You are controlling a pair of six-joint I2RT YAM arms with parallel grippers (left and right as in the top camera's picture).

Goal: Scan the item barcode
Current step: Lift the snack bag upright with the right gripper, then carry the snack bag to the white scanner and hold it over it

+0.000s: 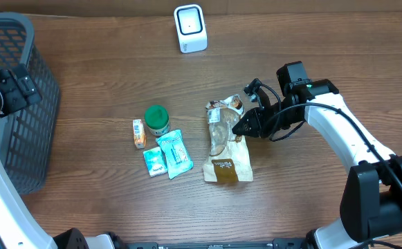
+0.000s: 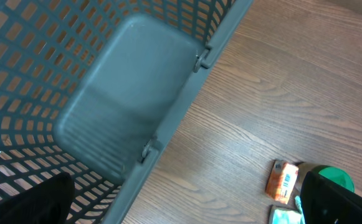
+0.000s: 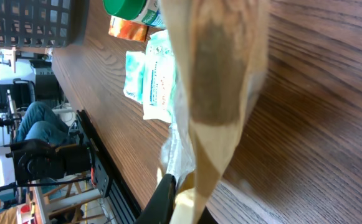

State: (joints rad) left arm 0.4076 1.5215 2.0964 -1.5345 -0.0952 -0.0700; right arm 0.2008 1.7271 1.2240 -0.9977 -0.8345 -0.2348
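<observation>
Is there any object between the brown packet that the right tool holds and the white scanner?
Nothing visible does. Only wooden table shows between the brown packet, held by the right tool, and the white scanner. The green-capped bottle, orange box and teal packets lie off that path.

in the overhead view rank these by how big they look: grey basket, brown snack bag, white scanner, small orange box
1. grey basket, though partly cut off by the frame
2. brown snack bag
3. white scanner
4. small orange box

tan snack bag mid-table, wht scanner well apart.
</observation>
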